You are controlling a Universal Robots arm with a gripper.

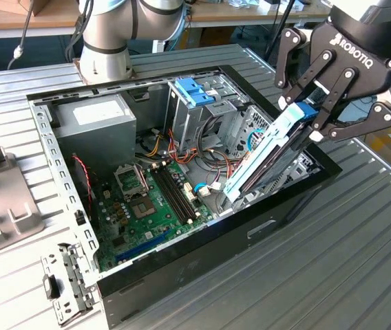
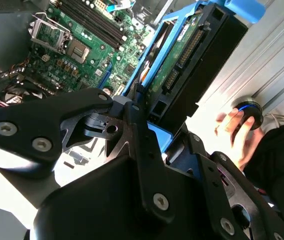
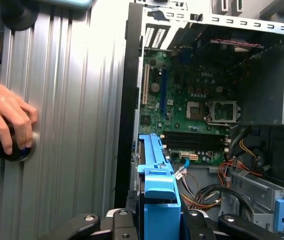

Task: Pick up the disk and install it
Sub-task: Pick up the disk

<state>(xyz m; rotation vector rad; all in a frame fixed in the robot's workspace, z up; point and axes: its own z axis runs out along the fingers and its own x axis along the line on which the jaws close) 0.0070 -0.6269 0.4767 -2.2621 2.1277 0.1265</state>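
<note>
The disk, a thin drive with light-blue side rails, hangs tilted on edge. Its lower end dips inside the open computer case near the wall on the exterior view's right. My gripper is shut on the disk's upper end, the black fingers clamping the blue rail. In the second wrist view the disk shows its green circuit side and connectors, running away from the fingers. The first wrist view looks along its blue rail toward the motherboard.
Inside the case lie the green motherboard, a grey power supply and a metal cage with a bright-blue bracket, amid loose cables. A person's hand rests on a black round knob on the ribbed table. A loose metal bracket lies beside the case.
</note>
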